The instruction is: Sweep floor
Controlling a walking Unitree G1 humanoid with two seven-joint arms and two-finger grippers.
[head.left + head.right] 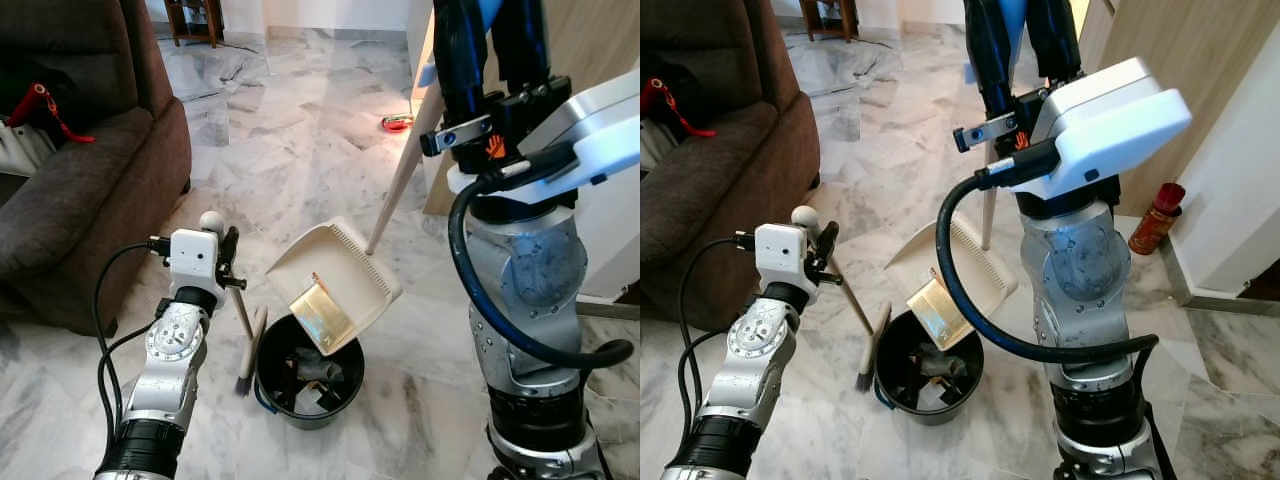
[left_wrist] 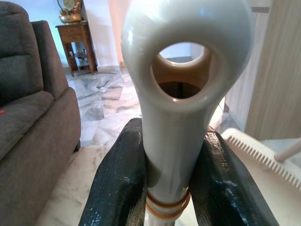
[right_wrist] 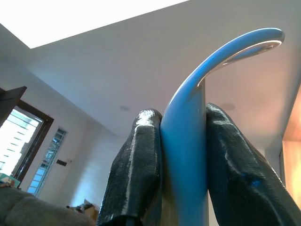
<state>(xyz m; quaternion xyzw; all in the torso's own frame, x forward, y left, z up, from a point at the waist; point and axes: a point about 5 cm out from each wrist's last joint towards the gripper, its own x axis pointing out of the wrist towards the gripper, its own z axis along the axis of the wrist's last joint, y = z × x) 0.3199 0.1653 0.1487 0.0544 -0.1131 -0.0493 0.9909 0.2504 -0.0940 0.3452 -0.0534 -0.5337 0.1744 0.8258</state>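
A cream dustpan on a long pale handle is tilted over a black bucket that holds dark scraps. A yellowish flat piece is sliding off its lip. My right gripper is shut on the handle's blue top, high at the upper right. My left gripper is shut on the cream handle of a broom. The bristle end of the broom rests on the floor just left of the bucket.
A dark brown sofa with a red-strapped item stands at the left. A wooden cabinet and white wall are at the right, with a red canister at the foot. A wooden side table stands far back. The marble floor stretches ahead.
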